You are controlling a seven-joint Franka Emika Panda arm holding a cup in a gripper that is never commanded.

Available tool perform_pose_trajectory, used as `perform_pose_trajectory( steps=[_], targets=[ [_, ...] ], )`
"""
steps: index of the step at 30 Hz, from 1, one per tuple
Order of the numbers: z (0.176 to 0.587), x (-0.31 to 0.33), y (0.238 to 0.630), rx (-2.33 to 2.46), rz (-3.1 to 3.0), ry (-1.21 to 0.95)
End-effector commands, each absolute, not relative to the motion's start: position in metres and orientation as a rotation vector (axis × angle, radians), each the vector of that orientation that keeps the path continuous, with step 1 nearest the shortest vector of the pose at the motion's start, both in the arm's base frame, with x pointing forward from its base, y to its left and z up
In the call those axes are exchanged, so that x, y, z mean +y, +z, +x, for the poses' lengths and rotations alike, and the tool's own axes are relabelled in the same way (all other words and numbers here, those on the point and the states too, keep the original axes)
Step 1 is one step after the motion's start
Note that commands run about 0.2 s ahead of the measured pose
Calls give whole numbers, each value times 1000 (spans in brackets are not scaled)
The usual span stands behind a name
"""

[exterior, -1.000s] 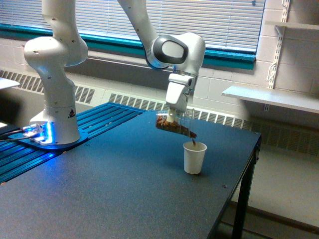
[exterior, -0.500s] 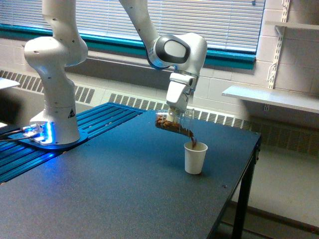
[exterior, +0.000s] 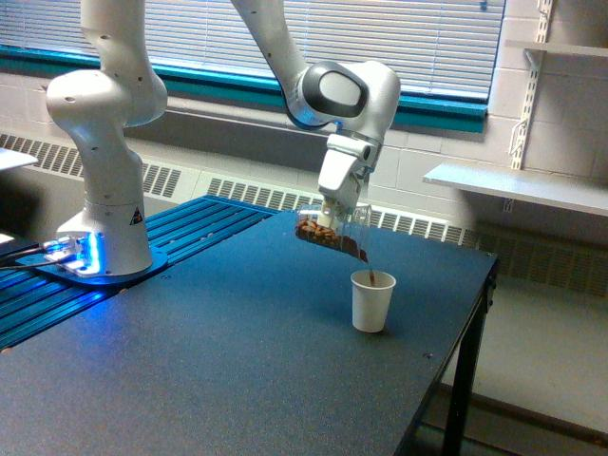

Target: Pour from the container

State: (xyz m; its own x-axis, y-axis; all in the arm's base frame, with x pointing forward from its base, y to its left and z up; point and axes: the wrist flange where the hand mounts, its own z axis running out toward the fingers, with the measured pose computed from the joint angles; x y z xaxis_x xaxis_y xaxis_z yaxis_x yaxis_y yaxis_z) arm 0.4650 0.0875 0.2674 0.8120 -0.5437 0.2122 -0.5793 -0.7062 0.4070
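Clear-walled container (exterior: pixel 331 234), brown granular fill visible through its side, hangs tipped well past level in the air above the tabletop (exterior: pixel 228 351), toward that surface's far edge and its right-hand side in the exterior view. Mouth points down at the white paper cup (exterior: pixel 371 301) standing just below and beside it; thin brown stream bridges lip to cup. Pincer (exterior: pixel 329 220) is clamped on the container from above. Risks, as judged: mouth sits high over a narrow target, so a small sideways drift or a steeper tilt could send grains past the rim onto the tabletop; a clump letting go at once could overshoot or bounce out; the paper cup looks light and stands free, so contact from the container lip could knock it over; cup fill level not visible from this angle, so overflow cannot be ruled out. Writing: small triangular warning sticker on arm base (exterior: pixel 133 216), unreadable; no brand text legible anywhere.
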Motion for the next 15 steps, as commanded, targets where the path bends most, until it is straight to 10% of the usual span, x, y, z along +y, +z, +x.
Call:
perform_pose_trajectory(
  steps=[1,15],
  targets=[
    [470,95,273,-816,2504,103],
    [477,100,276,-804,2463,83]
  ],
)
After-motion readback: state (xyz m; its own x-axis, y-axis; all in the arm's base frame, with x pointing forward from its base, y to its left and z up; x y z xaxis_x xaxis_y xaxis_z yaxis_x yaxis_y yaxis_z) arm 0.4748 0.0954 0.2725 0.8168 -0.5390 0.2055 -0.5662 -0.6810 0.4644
